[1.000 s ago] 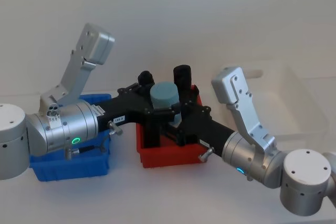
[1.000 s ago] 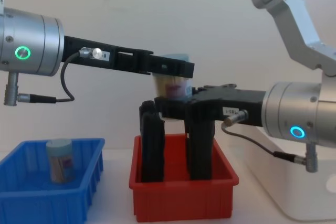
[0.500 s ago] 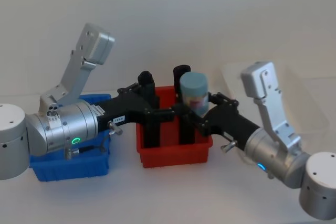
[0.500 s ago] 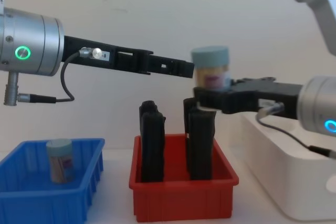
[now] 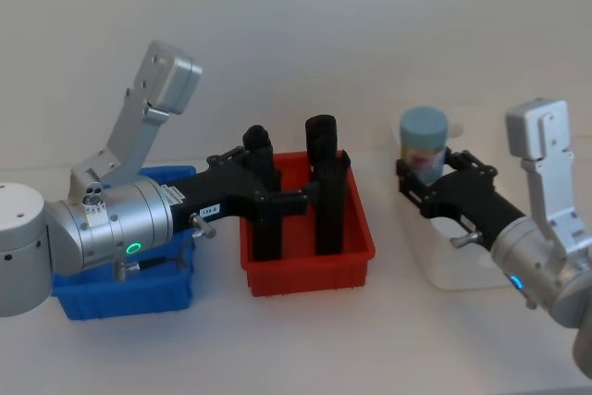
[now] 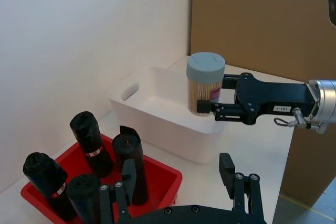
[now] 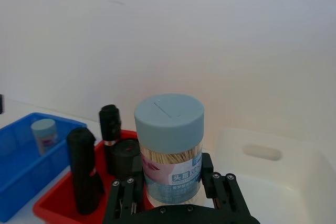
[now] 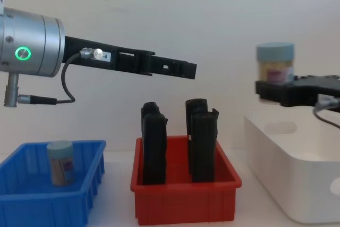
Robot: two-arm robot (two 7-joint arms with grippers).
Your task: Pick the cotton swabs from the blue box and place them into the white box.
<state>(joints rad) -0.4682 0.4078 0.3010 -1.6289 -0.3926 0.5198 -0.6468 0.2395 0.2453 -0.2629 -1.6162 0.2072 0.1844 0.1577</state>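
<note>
My right gripper (image 5: 422,178) is shut on one jar of cotton swabs (image 5: 424,146), a clear jar with a light blue lid held upright. It hangs above the left end of the white box (image 8: 289,182). The right wrist view has this jar (image 7: 169,149) between the fingers (image 7: 124,192). A second jar of cotton swabs (image 8: 59,162) stands in the blue box (image 8: 79,198) at the left. My left gripper (image 8: 188,70) is open and holds nothing, stretched out high over the red bin (image 8: 186,200). In the left wrist view the held jar (image 6: 206,82) sits over the white box (image 6: 157,109).
Between the blue box and the white box, the red bin (image 5: 305,270) holds several tall black objects (image 5: 324,187). My left forearm (image 5: 111,228) lies over the blue box (image 5: 120,293). A brown panel (image 6: 262,24) stands behind the white box.
My right gripper has carried the jar to the right, from over the red bin to over the white box's left end. The left arm has not moved.
</note>
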